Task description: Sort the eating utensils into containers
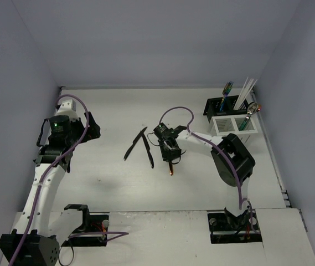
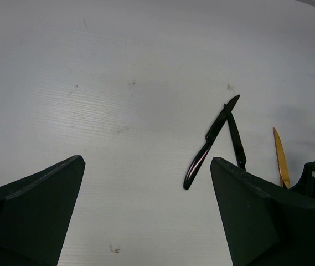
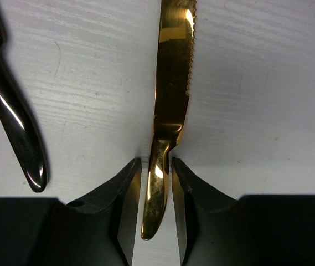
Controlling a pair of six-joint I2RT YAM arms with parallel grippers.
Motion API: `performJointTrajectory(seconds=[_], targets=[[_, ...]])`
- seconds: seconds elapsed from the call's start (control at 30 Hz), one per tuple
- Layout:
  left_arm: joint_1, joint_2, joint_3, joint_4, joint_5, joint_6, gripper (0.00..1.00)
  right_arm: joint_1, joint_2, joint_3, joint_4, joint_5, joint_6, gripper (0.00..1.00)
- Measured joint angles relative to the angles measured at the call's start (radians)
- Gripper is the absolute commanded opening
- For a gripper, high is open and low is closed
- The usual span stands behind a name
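My right gripper (image 1: 171, 157) is down at the table's middle, its jaws closing on the handle of a gold knife (image 3: 171, 94), whose serrated blade points away from it over the table; the right wrist view shows the gripper (image 3: 156, 177) with its fingers close on both sides. The gold knife's handle end shows in the top view (image 1: 171, 170). Two black knives (image 1: 135, 143) (image 1: 148, 151) lie crossed just left of it. My left gripper (image 1: 91, 127) is open and empty, above the table to their left. The black caddy (image 1: 215, 106) and white caddy (image 1: 229, 125) stand at the back right.
The caddies hold blue-teal utensils (image 1: 227, 88), white sticks (image 1: 244, 91) and a spoon (image 1: 252, 110). A black handle (image 3: 13, 127) lies close left of my right fingers. In the left wrist view the black knives (image 2: 207, 147) and the gold knife (image 2: 280, 158) lie ahead to the right.
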Motion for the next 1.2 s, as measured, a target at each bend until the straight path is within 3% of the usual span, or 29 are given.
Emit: performJointTrajectory(seconds=[0.2,0.33,0.53,0.77,1.03,1.2], targets=[[0.000,0.000,0.000,0.000,0.001,-0.003,0.97,0.000,0.016,0.022,-0.011,-0.003,0.002,0.14],[0.000,0.000,0.000,0.000,0.001,-0.003,0.97,0.000,0.022,0.030,-0.012,0.001,0.002,0.00],[0.000,0.000,0.000,0.000,0.002,-0.003,0.97,0.003,0.026,0.043,-0.012,0.020,-0.005,0.00],[0.000,0.000,0.000,0.000,0.001,-0.004,0.97,0.020,0.001,0.050,-0.015,0.151,-0.059,0.00],[0.000,0.000,0.000,0.000,0.001,-0.004,0.97,-0.002,-0.311,0.056,0.051,0.336,-0.161,0.00],[0.000,0.000,0.000,0.000,0.002,-0.004,0.97,-0.154,-0.560,-0.045,0.232,0.379,-0.229,0.00]])
